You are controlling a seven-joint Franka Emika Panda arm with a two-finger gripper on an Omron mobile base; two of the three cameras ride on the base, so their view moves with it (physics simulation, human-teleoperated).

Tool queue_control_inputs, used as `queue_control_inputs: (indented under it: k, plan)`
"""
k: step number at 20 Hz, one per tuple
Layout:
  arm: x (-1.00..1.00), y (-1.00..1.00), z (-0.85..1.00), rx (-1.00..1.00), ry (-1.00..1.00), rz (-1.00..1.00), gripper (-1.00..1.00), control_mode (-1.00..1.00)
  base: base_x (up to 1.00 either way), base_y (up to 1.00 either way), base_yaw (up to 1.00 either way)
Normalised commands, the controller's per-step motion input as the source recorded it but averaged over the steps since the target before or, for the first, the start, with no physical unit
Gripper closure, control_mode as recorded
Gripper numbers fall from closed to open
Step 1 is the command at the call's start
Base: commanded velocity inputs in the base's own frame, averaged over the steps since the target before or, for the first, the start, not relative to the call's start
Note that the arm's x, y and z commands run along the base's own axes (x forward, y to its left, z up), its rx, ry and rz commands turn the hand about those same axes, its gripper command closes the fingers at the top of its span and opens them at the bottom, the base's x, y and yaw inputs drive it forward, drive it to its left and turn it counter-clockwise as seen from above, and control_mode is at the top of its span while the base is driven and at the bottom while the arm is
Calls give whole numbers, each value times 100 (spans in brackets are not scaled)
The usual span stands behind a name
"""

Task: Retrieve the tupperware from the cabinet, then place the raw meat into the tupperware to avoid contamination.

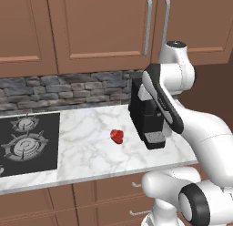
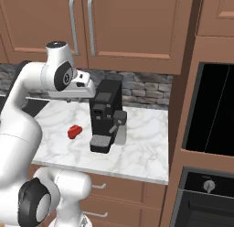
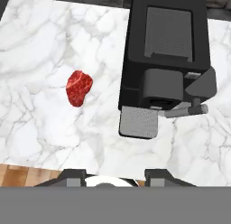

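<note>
A white marble bench [image 1: 86, 129] with grey veins carries a small dark-red lump of raw meat [image 1: 117, 136], irregular and glossy, lying alone just left of a boxy black coffee machine [image 1: 148, 120]. The two are near but apart.

The left base view adds a black gas hob [image 1: 28, 141] with round burners at the bench's left end, a grey rough-stone backsplash [image 1: 63, 89], and drawers [image 1: 123, 188] below the bench.

The right base view instead shows a dark built-in oven [image 2: 212, 111] set in a tall wooden column on the right.

Both base views show the brown wooden cabinet [image 2: 128, 29] above, its flat panelled doors closed, with long silver bar handles [image 2: 90, 27].

The hand view looks straight down on the meat and the machine's square drip tray [image 3: 139, 122]. The end effector [image 3: 115, 175] shows two dark fingertips [image 3: 72, 175] set apart with nothing between them, hovering above the bench's front edge.
</note>
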Motion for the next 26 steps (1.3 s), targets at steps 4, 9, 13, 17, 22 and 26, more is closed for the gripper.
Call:
queue_control_inputs:
  k: [4, 9, 13, 17, 22, 26]
  plan:
    - [-13, 0, 0, 0, -10, 0, -100, -100, 0, 0, 0]
    - [-20, 0, 17, -1, -24, 0, -100, -100, 0, 0, 0]
    - [-19, -9, 38, -5, -31, 0, -100, -100, 0, 0, 0]
    - [-18, -26, 56, -3, -32, -1, -100, -100, 0, 0, 0]
    - [-6, -17, 64, -3, -32, 0, -100, -100, 0, 0, 0]
    - [2, -21, 62, -1, -23, 0, -100, -100, 0, 0, 0]
